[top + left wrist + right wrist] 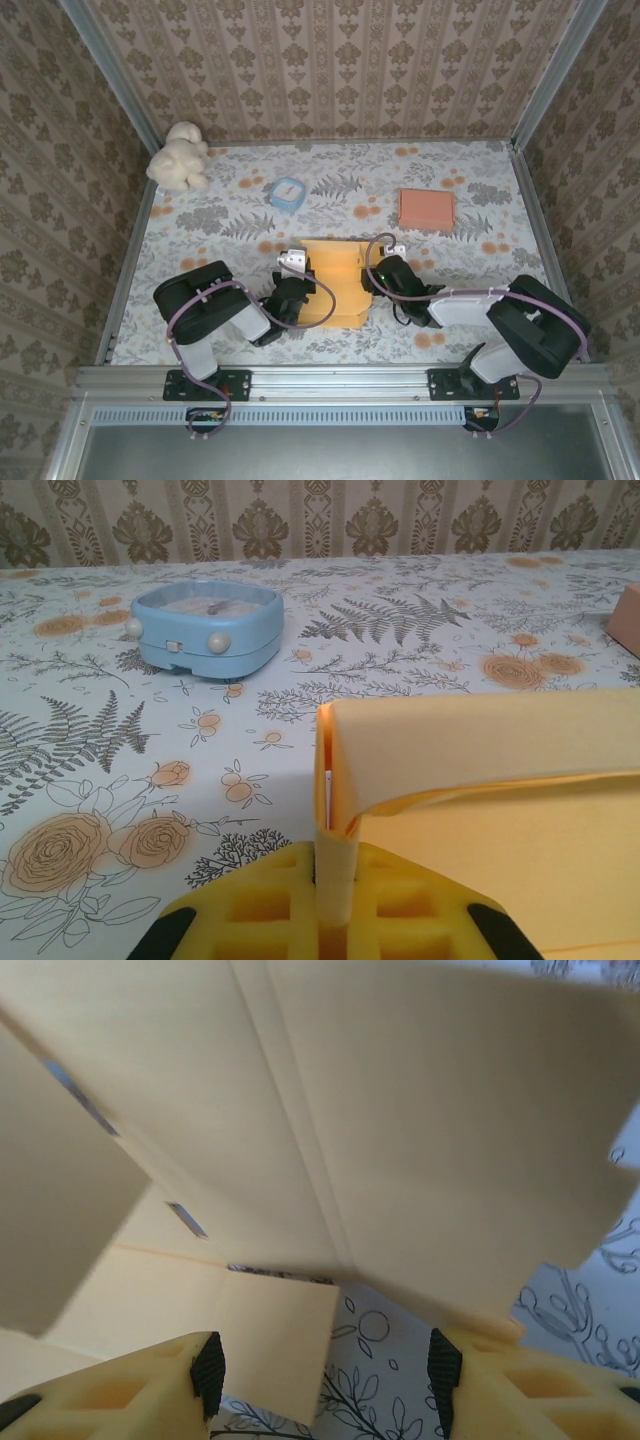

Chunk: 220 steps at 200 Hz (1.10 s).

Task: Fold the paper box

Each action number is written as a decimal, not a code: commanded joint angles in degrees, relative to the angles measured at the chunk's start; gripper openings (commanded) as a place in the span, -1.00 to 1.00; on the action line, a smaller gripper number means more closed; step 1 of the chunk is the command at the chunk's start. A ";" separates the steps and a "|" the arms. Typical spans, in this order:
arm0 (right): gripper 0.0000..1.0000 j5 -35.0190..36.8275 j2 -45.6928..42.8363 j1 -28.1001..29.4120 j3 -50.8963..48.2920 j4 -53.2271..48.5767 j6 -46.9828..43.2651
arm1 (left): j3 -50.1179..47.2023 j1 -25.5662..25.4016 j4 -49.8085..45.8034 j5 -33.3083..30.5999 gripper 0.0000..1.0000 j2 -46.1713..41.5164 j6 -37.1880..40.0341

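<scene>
Centre-left in the top view, our left gripper (pixel 298 268) clamps the left wall (pixel 335 810) of the paper box (pixel 335 290), which sits mid-frame, open side up, long axis running top to bottom. At right, our right gripper (pixel 325 1370) gapes empty before the right flap (pixel 470 1140). We judge wall-raising is the step in hand; next, pinch that flap and fold it inward.

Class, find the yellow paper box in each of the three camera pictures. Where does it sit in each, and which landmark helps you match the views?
Top external: the yellow paper box lies near the centre of the picture.
Left wrist: the box takes the lower right, one wall upright at bottom centre.
Right wrist: the box spans the top and left, seen close.
Shared landmark: the flower-patterned tablecloth beneath it.
</scene>
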 commanded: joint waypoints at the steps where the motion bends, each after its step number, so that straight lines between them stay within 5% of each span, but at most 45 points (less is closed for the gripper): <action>1: 0.19 -4.23 2.79 -0.28 1.13 2.88 2.34 | 0.73 -0.38 -1.21 0.38 -0.96 -0.77 -1.25; 49: 0.16 -11.67 6.19 0.10 1.52 12.47 3.16 | 0.99 -0.76 -1.39 0.10 -0.96 -0.59 -1.25; 116: 0.13 -7.63 4.60 7.31 2.22 15.16 -1.57 | 1.24 -1.09 -1.39 -0.61 -0.96 -0.04 -1.15; 187: 0.12 -7.89 13.90 10.62 6.03 18.23 -0.70 | 0.97 -1.70 -1.17 -0.74 -0.96 -0.20 -1.43; 220: 0.12 -6.50 8.85 11.22 4.58 15.37 -1.94 | 0.33 -1.75 -1.26 -1.91 -0.96 -1.09 -0.90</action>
